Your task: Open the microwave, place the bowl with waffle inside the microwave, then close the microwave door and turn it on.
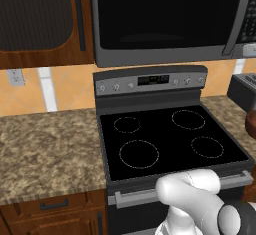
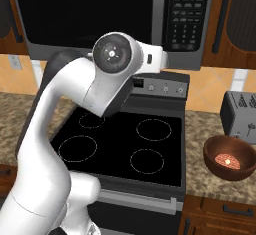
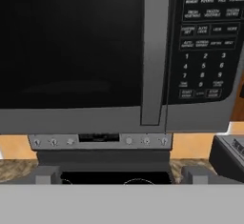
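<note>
The microwave door (image 3: 71, 46) is shut, so with our fingers (image 3: 47, 174) spread wide apart we should square up to its handle (image 3: 153, 51) before closing on it.

Microwave (image 3: 95, 51): microwave door (image 3: 71, 37) of dark glossy glass, frame matt grey, metal-like; bar handle (image 3: 153, 51) smooth brushed grey. Below the microwave, stove (image 1: 170, 139): black glass top, glossy, with grey metallic control strip. Desk (image 1: 50, 149) left of the stove: speckled brown granite-like stone, polished. Cabinet (image 1: 45, 19) left of the microwave: dark reddish wood, satin. Bowl (image 2: 230, 156) right of the stove: smooth reddish-brown, slight sheen. Toaster (image 2: 240, 116) behind the bowl: matt grey metal.
</note>
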